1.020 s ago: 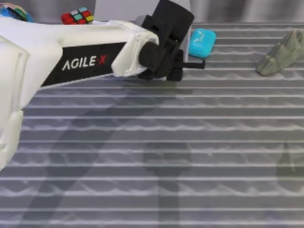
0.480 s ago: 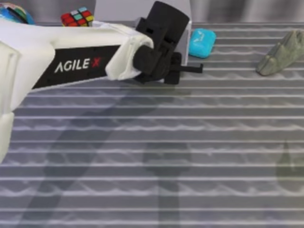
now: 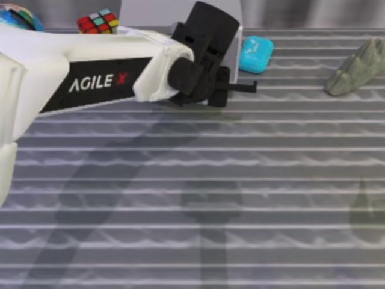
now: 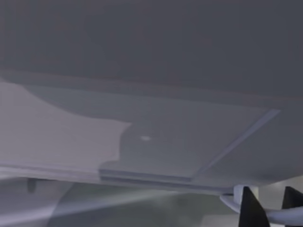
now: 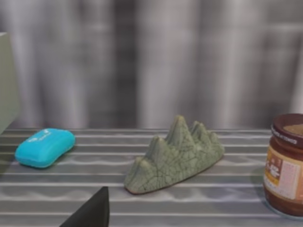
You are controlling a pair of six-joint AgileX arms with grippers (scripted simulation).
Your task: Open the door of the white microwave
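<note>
At table's far edge, left pincer against white microwave, door filling wrist view; finger spread cannot be told. Right arm out of sight.

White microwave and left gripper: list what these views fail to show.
- White microwave: top view, mostly hidden behind the white left arm and cut by the top edge.
- Light-grey windowed door: left wrist view, too close; its opening cannot be judged.
- Left gripper: only two dark fingertips show; the white door handle is between them.
- Brown jar: right wrist view, cut by the edge.
</note>
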